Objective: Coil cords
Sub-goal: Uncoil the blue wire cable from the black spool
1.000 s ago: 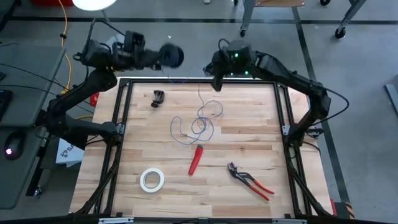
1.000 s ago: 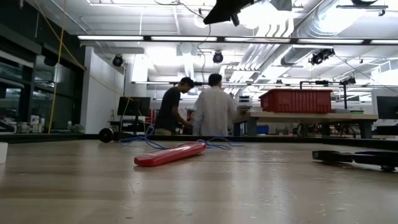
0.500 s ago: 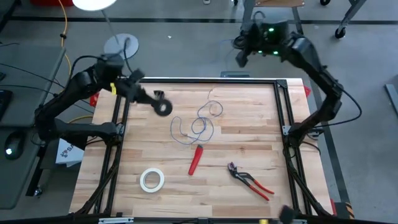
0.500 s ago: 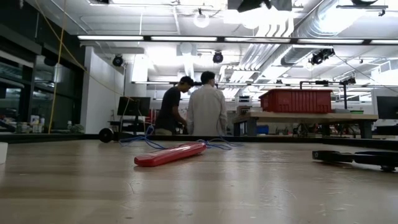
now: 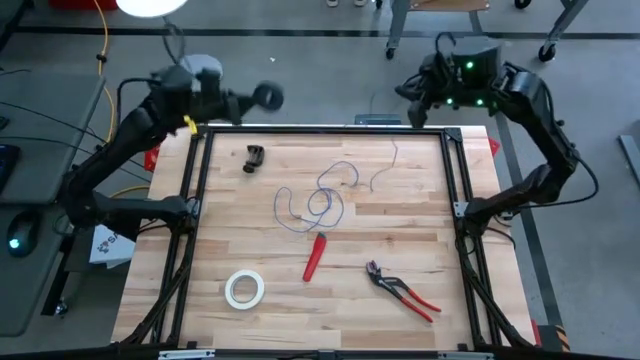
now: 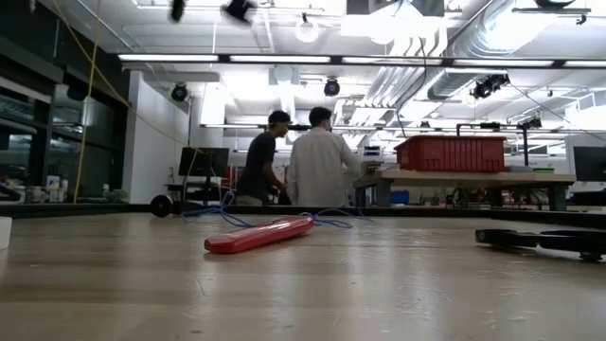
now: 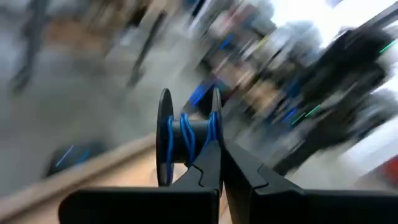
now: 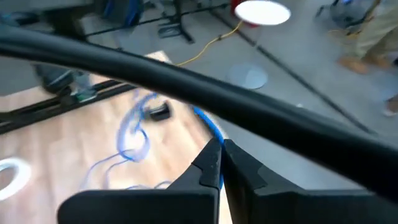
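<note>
The cord is a thin blue wire lying in loose loops (image 5: 322, 200) in the middle of the wooden table. One strand (image 5: 385, 165) rises toward the far right. Part of it is wound on a small black spool (image 7: 186, 140), which hangs above the table's far left edge (image 5: 268, 96). My left gripper (image 5: 252, 99) is shut on that spool. My right gripper (image 5: 414, 92) stands high beyond the table's far edge, shut on the wire (image 8: 208, 124). My left gripper pinches the rim of one spool flange (image 7: 215, 134) between its two fingers, which come at it roughly level. The spool is lifted clear of the table, its axle lying across the fingers. My right gripper pinches a single strand of the blue wire (image 8: 216, 140) at its fingertips, slanting down from beyond the far edge. The strand runs down from the fingers to the loops (image 8: 134, 134) on the table.
On the table lie a black clip (image 5: 254, 157), a red-handled tool (image 5: 315, 256), red-handled pliers (image 5: 402, 291) and a white tape roll (image 5: 244, 288). A dark cable (image 8: 186, 81) crosses the right wrist view. Two people (image 6: 303, 161) stand in the room beyond.
My left gripper swung down over the table's far left part with the spool, rolling as it went, then came back up to the far left edge. My right gripper rose and moved right, away beyond the far edge, drawing a wire strand out of the loops toward the far right.
</note>
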{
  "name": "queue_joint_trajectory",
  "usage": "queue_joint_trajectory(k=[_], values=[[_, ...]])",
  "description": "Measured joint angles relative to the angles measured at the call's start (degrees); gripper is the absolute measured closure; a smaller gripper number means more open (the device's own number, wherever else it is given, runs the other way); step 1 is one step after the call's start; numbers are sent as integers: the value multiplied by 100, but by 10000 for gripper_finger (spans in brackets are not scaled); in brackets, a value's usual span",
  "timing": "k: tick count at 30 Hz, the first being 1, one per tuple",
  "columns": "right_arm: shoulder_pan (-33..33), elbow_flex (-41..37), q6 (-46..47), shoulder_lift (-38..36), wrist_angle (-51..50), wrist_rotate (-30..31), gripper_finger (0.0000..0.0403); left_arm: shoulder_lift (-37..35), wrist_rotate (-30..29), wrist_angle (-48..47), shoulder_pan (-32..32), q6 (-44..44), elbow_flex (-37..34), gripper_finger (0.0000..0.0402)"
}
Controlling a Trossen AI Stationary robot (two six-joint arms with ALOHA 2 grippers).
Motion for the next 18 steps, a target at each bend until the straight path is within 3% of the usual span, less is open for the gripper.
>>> queue_joint_trajectory(k=[4, 11, 18], values=[[452, 0, 21, 208, -21, -4, 403, 338, 700, 2045, 104, -1033, 0, 401], [850, -4, -151, 931, 285, -8, 403, 916, 2173, 4730, -191, -3927, 0, 401], [732, -9, -701, 1560, 1175, -77, 403, 886, 3342, 5121, -739, -5259, 0, 401]])
